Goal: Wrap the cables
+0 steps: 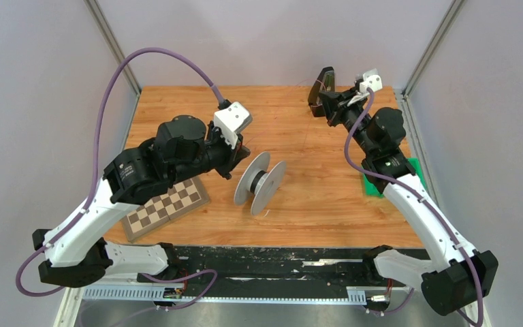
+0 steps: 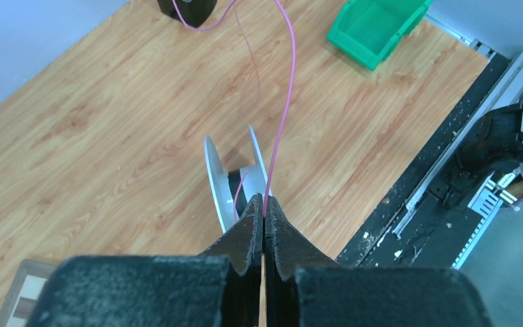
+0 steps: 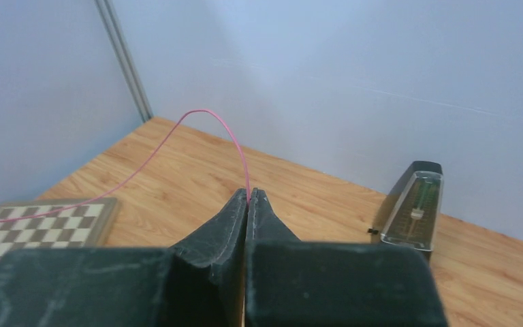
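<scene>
A grey spool (image 1: 260,182) with a dark core lies on its side mid-table; it also shows in the left wrist view (image 2: 235,180). A thin pink cable (image 2: 287,88) runs from the spool's core up through my left gripper (image 2: 264,204), which is shut on it well above the spool. In the top view the left gripper (image 1: 233,167) sits at the spool's left. My right gripper (image 3: 248,196) is shut on the same cable (image 3: 208,116), which arcs away to the left. The right gripper (image 1: 317,106) is raised at the back of the table.
A chessboard (image 1: 167,208) lies under the left arm near the front left. A metronome (image 3: 414,211) stands by the back wall beside the right gripper. A green bin (image 2: 374,24) sits at the right, partly under the right arm (image 1: 381,146).
</scene>
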`<act>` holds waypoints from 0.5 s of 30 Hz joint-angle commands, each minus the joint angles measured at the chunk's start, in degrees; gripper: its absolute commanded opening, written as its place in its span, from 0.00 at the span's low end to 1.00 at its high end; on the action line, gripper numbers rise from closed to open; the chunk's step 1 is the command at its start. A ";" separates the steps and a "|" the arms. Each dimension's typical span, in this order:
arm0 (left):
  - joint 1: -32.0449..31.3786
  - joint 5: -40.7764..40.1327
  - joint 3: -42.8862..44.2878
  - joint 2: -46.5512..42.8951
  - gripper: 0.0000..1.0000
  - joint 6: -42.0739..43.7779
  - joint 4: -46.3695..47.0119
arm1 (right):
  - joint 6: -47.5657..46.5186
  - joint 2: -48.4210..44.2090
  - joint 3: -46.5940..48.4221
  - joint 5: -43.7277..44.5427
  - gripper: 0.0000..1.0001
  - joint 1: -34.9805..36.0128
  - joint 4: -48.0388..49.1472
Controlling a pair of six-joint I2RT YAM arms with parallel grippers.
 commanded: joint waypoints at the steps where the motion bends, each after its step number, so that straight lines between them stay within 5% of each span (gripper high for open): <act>1: 1.40 2.81 -4.17 -1.35 0.00 -2.22 2.03 | -8.73 1.95 1.07 3.10 0.01 0.03 3.57; 8: 3.01 7.73 -7.93 1.97 0.00 -2.38 2.85 | -7.22 6.57 -4.74 4.11 0.07 -6.93 2.71; 15: 5.98 14.39 -12.58 3.83 0.00 -4.64 5.64 | 3.40 6.06 -7.88 -12.78 0.44 -9.12 -13.19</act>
